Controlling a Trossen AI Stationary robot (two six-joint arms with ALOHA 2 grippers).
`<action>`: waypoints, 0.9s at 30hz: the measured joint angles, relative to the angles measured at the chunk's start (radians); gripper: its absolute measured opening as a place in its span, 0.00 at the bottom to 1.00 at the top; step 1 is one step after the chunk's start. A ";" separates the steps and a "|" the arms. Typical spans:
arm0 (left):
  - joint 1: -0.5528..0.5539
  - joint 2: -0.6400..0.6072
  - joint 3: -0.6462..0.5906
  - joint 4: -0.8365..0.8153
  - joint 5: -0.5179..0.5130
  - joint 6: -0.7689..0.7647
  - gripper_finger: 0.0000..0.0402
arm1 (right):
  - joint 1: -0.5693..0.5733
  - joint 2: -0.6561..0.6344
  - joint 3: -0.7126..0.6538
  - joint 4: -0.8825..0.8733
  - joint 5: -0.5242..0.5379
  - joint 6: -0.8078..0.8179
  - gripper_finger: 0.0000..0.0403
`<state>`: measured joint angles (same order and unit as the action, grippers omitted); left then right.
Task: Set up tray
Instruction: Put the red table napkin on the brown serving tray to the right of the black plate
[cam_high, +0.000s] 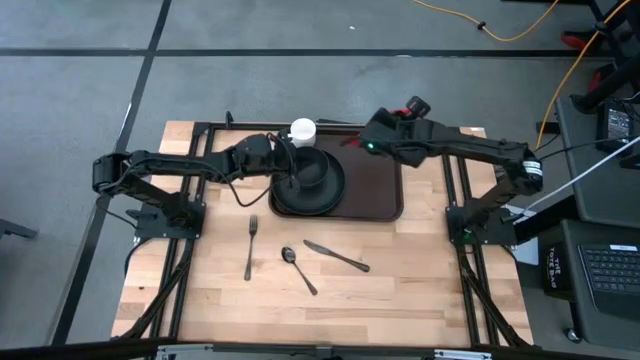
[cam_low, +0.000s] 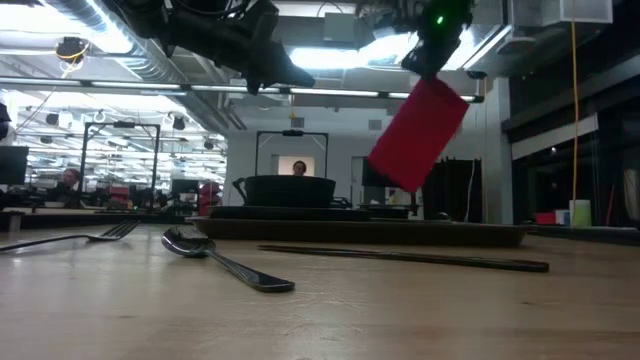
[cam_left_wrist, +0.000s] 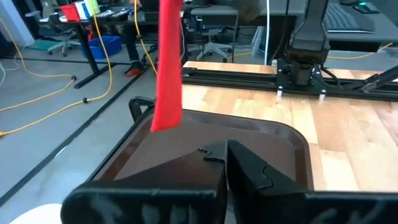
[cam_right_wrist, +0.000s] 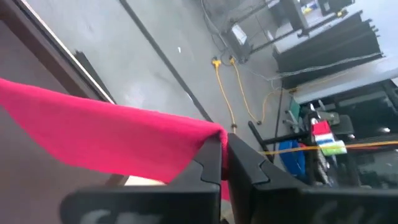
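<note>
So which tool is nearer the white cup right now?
Left. The left tool, shut, sits over the black plate just below the white cup in the high view. The right tool, shut on the red napkin, hangs farther right over the tray.

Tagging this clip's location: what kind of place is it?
Probably a robotics lab in an open-plan office or workshop: the wooden table stands on a smooth grey floor, yellow cables trail across the floor, a laptop sits beside the rig, and people sit at desks under exposed ceiling ducts.

Overhead down; low level — both see tray (cam_high: 385, 185)
</note>
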<state>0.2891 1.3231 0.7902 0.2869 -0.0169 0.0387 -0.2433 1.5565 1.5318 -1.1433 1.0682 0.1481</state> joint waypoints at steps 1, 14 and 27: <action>-0.003 0.000 0.000 -0.002 0.001 0.000 0.01 | -0.013 0.014 0.000 0.012 -0.003 -0.022 0.02; -0.033 0.000 0.000 -0.008 0.014 -0.004 0.01 | -0.060 0.176 0.000 -0.011 -0.068 -0.017 0.02; -0.081 0.000 0.000 -0.043 0.016 -0.014 0.01 | -0.033 0.252 -0.001 -0.157 -0.129 0.113 0.02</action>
<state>0.2085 1.3235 0.7902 0.2435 -0.0010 0.0251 -0.2767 1.8086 1.5311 -1.2998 0.9395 0.2611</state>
